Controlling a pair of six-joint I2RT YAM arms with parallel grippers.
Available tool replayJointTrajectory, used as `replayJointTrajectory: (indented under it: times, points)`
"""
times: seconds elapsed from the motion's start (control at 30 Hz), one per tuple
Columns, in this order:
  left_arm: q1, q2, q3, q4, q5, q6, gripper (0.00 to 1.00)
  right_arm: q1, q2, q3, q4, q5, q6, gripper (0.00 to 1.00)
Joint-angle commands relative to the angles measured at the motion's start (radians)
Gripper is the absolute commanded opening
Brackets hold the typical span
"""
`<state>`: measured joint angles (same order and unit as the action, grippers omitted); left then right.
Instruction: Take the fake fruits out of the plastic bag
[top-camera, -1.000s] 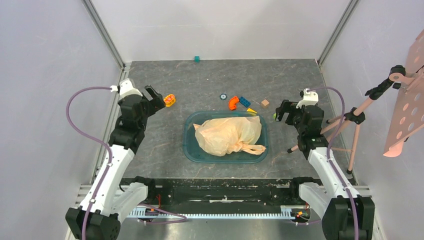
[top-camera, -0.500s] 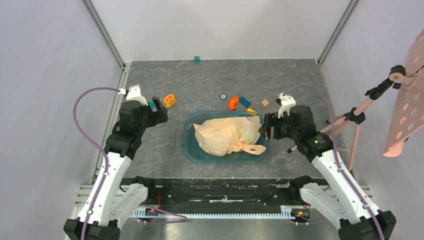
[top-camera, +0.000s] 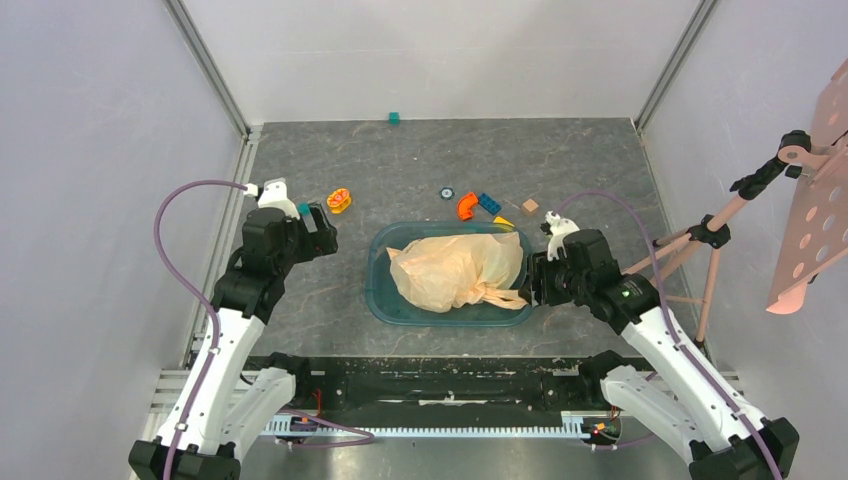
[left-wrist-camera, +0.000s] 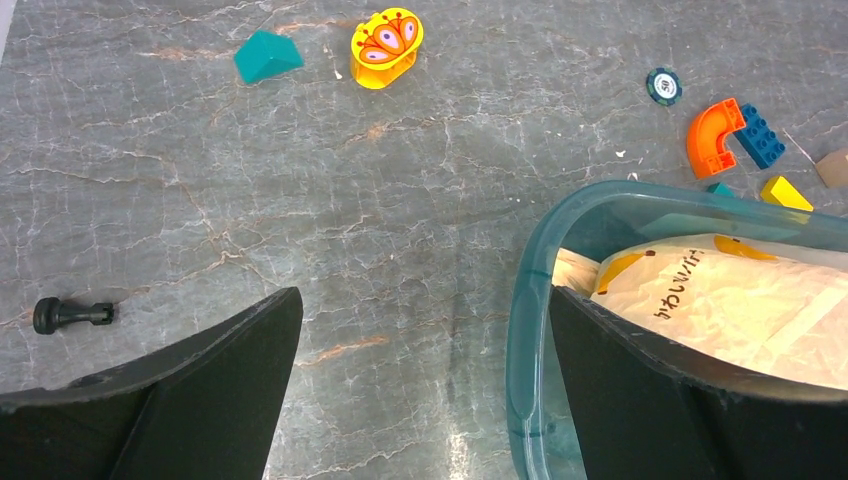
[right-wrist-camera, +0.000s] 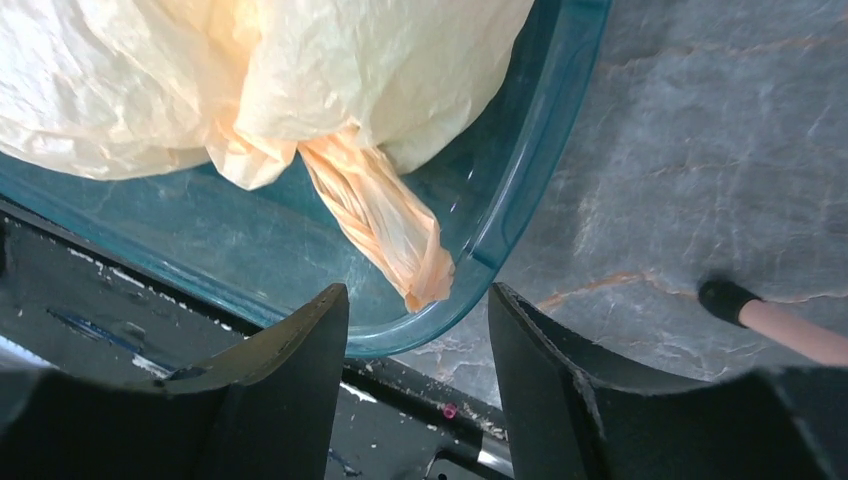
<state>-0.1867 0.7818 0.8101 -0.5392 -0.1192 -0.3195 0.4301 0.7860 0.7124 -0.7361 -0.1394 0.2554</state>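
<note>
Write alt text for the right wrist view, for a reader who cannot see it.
The right gripper is open, the twisted handle tip of a crinkly pale peach plastic bag showing between its dark fingers. The bag lies in a transparent teal plastic tub on a grey marbled table.

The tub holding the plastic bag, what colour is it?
Transparent teal; the tub shows best in the right wrist view.
</note>
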Motion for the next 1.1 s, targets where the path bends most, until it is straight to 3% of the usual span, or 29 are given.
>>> replayJointTrajectory:
  times: [0.0,0.33,0.73,0.83,0.93,1.07]
  points:
    - [0.000,-0.006,-0.006,0.016,0.033,0.045,1.00,0.026,0.007,-0.030,0.018,-0.027,0.034,0.56]
    - [0.000,-0.014,-0.009,0.016,0.045,0.046,1.00,0.047,0.031,-0.088,0.065,0.017,0.060,0.51]
    - [0.000,-0.011,-0.006,0.010,0.040,0.055,1.00,0.050,0.025,-0.095,0.101,0.054,0.070,0.26]
    - [0.000,-0.012,-0.005,0.007,0.040,0.057,1.00,0.050,0.012,-0.089,0.096,0.063,0.071,0.27]
    - [0.000,-0.009,-0.005,0.007,0.043,0.057,1.00,0.049,0.003,-0.075,0.090,0.070,0.072,0.42]
    - [0.000,-0.009,-0.004,0.005,0.045,0.059,1.00,0.049,0.002,-0.054,0.086,0.059,0.074,0.44]
